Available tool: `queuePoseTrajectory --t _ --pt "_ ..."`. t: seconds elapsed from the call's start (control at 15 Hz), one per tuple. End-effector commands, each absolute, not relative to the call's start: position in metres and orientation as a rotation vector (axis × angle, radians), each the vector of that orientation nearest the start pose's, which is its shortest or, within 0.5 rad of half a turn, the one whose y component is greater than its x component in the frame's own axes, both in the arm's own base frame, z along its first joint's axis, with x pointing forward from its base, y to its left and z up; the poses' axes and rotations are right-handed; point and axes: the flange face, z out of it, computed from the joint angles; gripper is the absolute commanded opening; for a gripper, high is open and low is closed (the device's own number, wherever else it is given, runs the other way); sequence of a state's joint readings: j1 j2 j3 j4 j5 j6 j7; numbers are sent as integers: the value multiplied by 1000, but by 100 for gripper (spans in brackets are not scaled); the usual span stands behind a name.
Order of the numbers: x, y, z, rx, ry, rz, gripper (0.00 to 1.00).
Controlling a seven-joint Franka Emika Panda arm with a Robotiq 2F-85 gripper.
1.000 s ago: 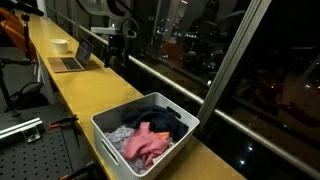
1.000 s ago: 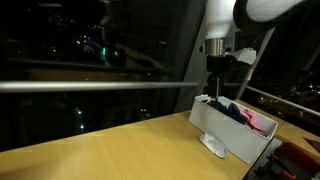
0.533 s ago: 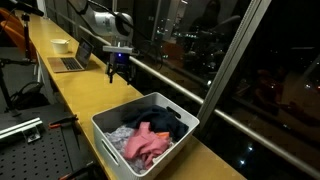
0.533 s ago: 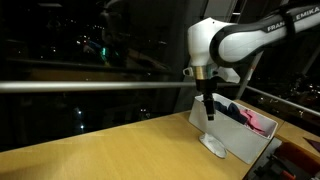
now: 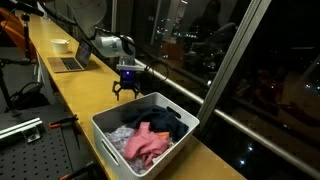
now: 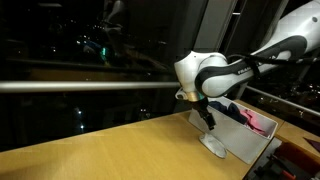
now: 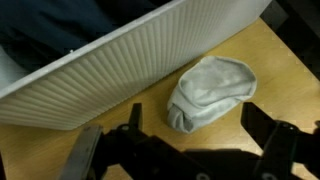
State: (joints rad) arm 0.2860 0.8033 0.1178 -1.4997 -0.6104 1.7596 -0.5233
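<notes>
- The gripper (image 7: 190, 138) has its jaws spread wide and holds nothing; the two dark fingers show at the lower edge of the wrist view.
- A pale grey, crumpled sock (image 7: 210, 92) lies on the wooden counter (image 7: 275, 60), just ahead of the gripper and roughly in line with the gap between its fingers, a little toward one finger.
- The sock is not touched by either finger in the wrist view.
- The sock lies just beside the ribbed outer wall of a white plastic basket (image 7: 120, 70), close to it or touching; which, I cannot tell.
- In an exterior view the gripper (image 6: 207, 118) hangs low above the sock (image 6: 212, 146), at the near end of the basket (image 6: 228, 138).
- In an exterior view the gripper (image 5: 124, 92) points down over the counter (image 5: 80, 100), just beyond the far corner of the basket (image 5: 108, 135).
- The basket holds a pink cloth (image 5: 148, 146) and a dark cloth (image 5: 166, 122).
- Well behind the arm, an open laptop (image 5: 75, 58) and a white bowl (image 5: 61, 45) stand on the counter.
</notes>
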Motion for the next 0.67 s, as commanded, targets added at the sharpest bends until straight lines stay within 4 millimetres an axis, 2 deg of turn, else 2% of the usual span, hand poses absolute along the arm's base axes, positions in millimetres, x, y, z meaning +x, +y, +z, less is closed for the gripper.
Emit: queuePoseTrajectory --t 0.0,0.6 --pt "636 195 152 -2726 -2078 1075 100" --pt "626 181 89 -2634 -2091 1148 100"
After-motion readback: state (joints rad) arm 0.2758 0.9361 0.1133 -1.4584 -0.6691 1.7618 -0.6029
